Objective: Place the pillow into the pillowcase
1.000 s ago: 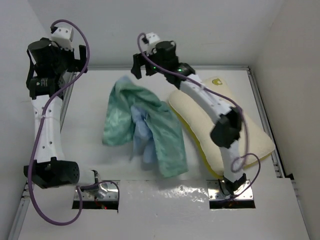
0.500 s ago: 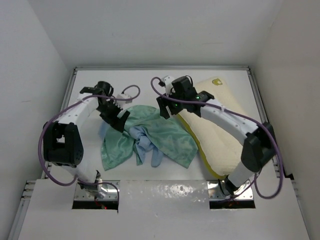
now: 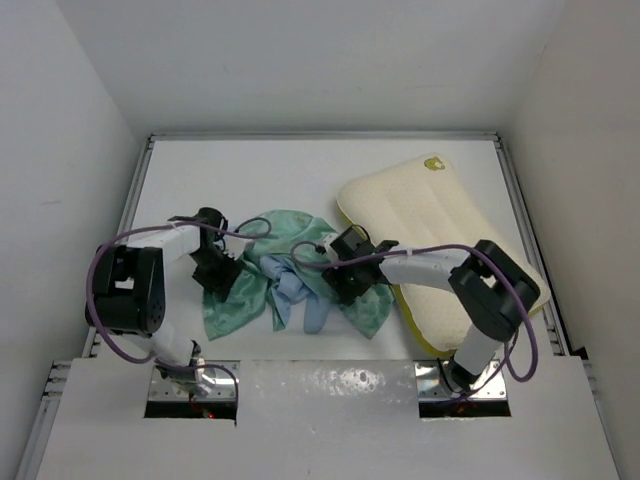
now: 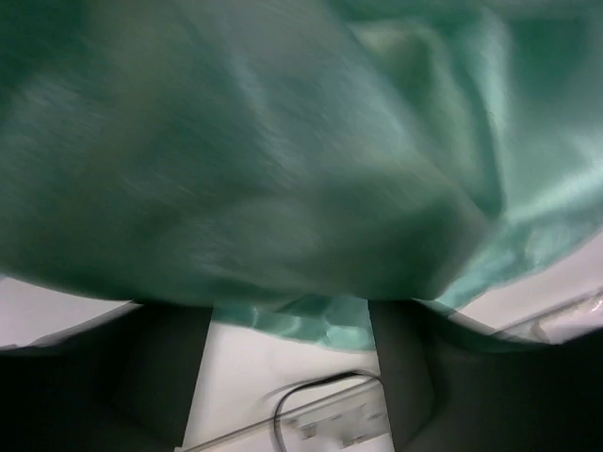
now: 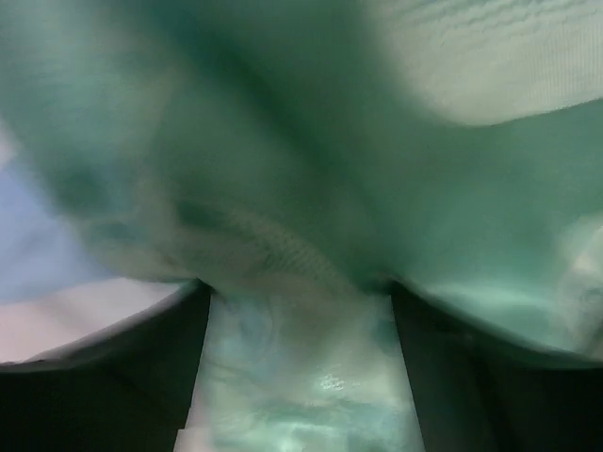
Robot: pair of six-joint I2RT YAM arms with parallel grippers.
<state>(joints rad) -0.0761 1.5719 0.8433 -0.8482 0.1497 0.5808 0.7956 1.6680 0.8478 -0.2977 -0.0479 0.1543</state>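
Observation:
The pillowcase (image 3: 292, 232) lies crumpled at mid-table, mint green outside with a light blue fold (image 3: 290, 290) in the middle. The cream pillow (image 3: 440, 225) lies at an angle to its right, its yellow band along the near-left edge. My left gripper (image 3: 222, 275) is pressed into the pillowcase's left part. In the left wrist view green cloth (image 4: 283, 169) drapes over the fingertips (image 4: 290, 306). My right gripper (image 3: 345, 278) sits on the pillowcase's right part beside the pillow. Green cloth (image 5: 283, 141) fills the gap at that gripper (image 5: 297, 287). Whether either pair of fingers pinches the cloth is hidden.
White walls close in the table on three sides, and metal rails (image 3: 135, 210) run along both side edges. The arm bases stand in cut-outs at the near edge (image 3: 190, 385). A dark cable (image 4: 311, 395) lies below the left gripper. Pillow texture (image 5: 499, 56) shows upper right.
Both arms have swung down from the back of the table onto the pillowcase. Their fingers have drawn closer together. The pillowcase still lies crumpled at mid-table.

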